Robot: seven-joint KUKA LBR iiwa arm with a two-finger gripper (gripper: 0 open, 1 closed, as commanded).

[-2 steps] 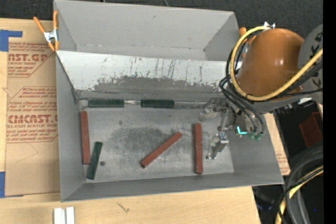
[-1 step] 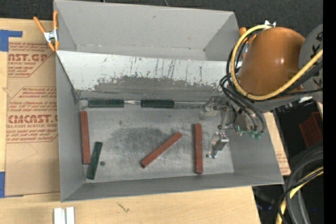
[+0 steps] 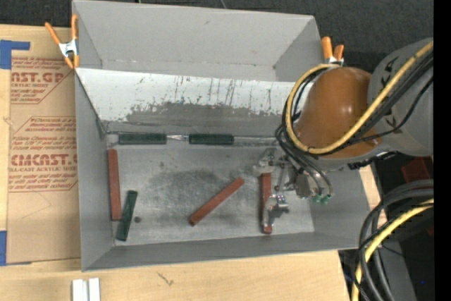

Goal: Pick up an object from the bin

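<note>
Even, fairly bright o/head light, soft shadows in bin (image 3: 190,39), faint glare on orange cover (image 3: 331,106)

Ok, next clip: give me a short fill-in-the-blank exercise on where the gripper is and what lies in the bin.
1. The gripper is over a red-brown bar lying on the ____ side of the bin, as the camera view sees it.
2. Along the foot of the back wall, ____ dark green bars lie end to end.
3. The diagonal bar in the middle of the floor is ____ in colour.

Missing words: right; two; red-brown.
</note>
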